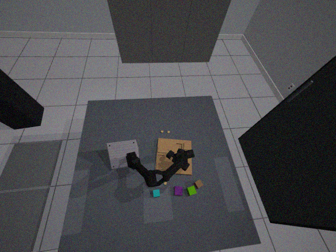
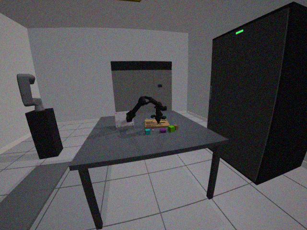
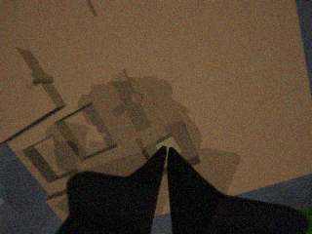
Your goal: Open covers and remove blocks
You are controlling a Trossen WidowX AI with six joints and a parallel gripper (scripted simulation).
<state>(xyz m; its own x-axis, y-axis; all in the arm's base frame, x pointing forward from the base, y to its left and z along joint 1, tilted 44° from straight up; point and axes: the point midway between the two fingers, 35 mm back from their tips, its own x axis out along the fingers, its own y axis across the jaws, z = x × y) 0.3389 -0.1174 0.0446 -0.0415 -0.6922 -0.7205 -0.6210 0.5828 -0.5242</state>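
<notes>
The wooden board (image 1: 163, 145) (image 2: 151, 126) (image 3: 234, 49) lies on the table. My gripper (image 2: 158, 122) (image 3: 167, 150) is shut, its tips just over a framed well. A pale yellow block (image 3: 168, 141) shows in that well, partly behind the fingertips. Two other framed wells (image 3: 91, 155) (image 3: 52, 180) at the left of the wrist view show no block, though shadow falls on them. Dark strips with knob-like shapes lie beside the wells; cover positions are hard to tell. Small yellow blocks (image 1: 161, 131) (image 1: 168, 132) lie behind the board, and another (image 1: 165, 183) in front.
Cyan (image 1: 156, 192) (image 2: 147, 131), purple (image 1: 178, 190) (image 2: 162, 130), green (image 1: 191, 190) (image 2: 171, 128) and brown (image 1: 198, 184) (image 2: 176, 127) cubes stand in front of the board. A pale plate (image 1: 119, 149) lies under the arm's base, left of the board.
</notes>
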